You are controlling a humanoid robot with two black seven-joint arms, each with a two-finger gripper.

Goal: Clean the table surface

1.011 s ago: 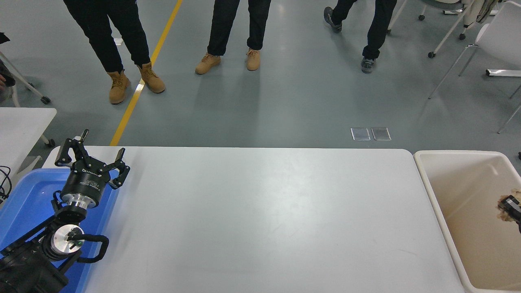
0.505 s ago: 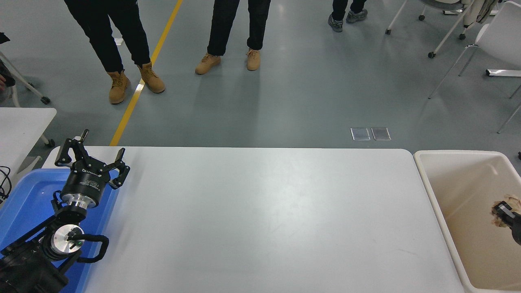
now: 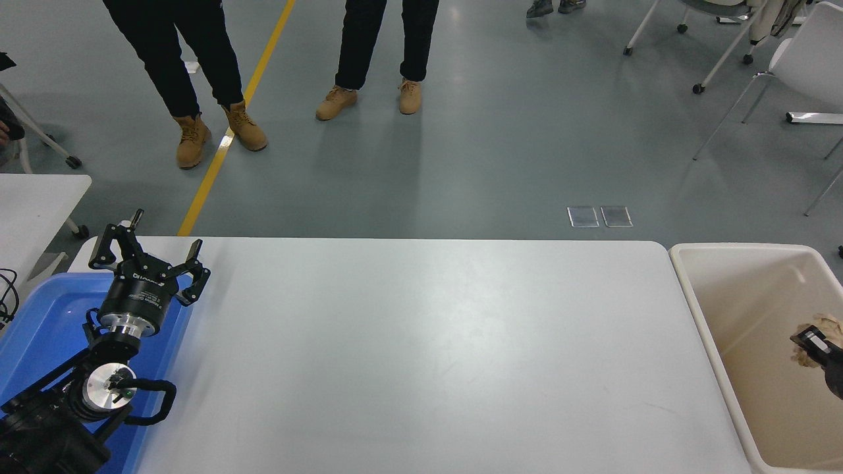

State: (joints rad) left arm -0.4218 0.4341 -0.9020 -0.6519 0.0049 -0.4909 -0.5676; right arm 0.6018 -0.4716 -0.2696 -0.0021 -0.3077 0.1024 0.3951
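Note:
The table surface (image 3: 421, 355) is a wide matte white top with rounded corners, bare of loose items. My right gripper (image 3: 811, 342) comes in from the right edge, low inside a beige bin (image 3: 698, 309) to the right of the table. It is against a crumpled tan wad (image 3: 823, 326) there; whether it holds the wad cannot be told. My left gripper (image 3: 146, 249) is parked at the lower left with its fingers spread, above a blue tray (image 3: 46, 329).
Two people in black trousers and tan boots (image 3: 244, 128) stand beyond the far edge. A smaller white table (image 3: 36, 197) is at the left edge. White chairs (image 3: 803, 59) stand at the top right. A yellow floor line (image 3: 230, 125) runs past the far left corner.
My right gripper has moved a little left and down inside the bin with the tan wad. A third person at the top has walked away almost out of view.

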